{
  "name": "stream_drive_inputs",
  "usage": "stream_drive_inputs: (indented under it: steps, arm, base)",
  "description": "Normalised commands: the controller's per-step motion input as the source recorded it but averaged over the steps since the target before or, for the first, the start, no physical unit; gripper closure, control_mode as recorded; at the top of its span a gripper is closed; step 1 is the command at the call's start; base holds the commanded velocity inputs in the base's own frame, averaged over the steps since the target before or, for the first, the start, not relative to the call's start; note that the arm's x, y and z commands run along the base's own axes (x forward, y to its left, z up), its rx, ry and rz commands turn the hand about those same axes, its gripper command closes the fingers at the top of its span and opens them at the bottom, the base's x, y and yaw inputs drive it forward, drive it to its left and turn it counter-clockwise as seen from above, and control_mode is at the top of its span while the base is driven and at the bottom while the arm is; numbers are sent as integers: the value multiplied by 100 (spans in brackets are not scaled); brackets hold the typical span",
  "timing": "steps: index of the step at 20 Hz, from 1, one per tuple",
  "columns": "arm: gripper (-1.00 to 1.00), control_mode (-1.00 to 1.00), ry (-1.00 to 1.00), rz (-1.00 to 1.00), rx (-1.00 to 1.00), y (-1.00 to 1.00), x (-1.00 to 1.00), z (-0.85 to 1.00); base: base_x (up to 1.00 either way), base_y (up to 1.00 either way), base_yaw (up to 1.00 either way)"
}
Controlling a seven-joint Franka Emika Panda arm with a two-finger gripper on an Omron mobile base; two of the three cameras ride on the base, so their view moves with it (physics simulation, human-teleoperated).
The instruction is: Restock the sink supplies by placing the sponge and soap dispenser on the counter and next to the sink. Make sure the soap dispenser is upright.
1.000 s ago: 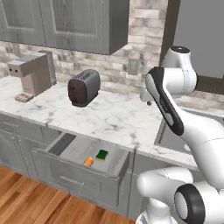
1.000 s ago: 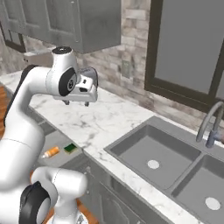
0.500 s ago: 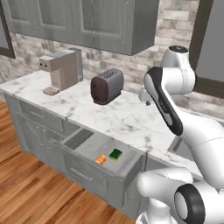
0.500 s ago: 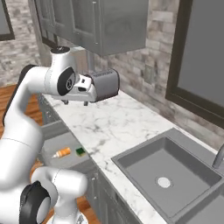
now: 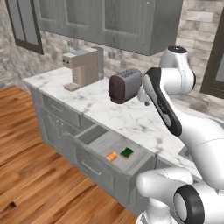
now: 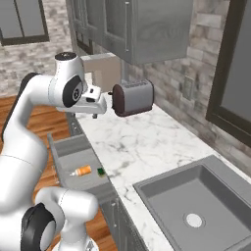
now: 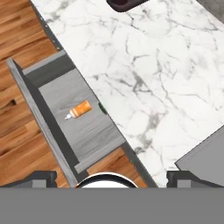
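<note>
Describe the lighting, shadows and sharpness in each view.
Left base view: even soft light, faint shadow under the toaster. Right base view: flat light, sink shaded evenly, no glare. Hand view: slightly soft; soap dispenser lies in the drawer, nearly shadowless.

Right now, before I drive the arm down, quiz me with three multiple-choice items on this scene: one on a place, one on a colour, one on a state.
1. Where is the soap dispenser?
A. in the open drawer
B. in the sink
C. on the counter

2. What colour is the sponge on top?
A. blue
B. green
C. pink

3. How does the soap dispenser rest?
A. upright
B. on its side
C. held in the gripper

Key: 1 A, it lies on the drawer's bottom, below the counter edge. 2 B, the left base view shows a green top. 3 B, its pump points sideways along the drawer's bottom.
</note>
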Motion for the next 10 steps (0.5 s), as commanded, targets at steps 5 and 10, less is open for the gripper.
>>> stream_drive_inputs:
  steps: [5,10]
  arm:
    - [-100,100,0,0,0,0,0,0]
    - [-100,100,0,0,0,0,0,0]
  base:
    - [25,-31,19]
    - [22,-35,17]
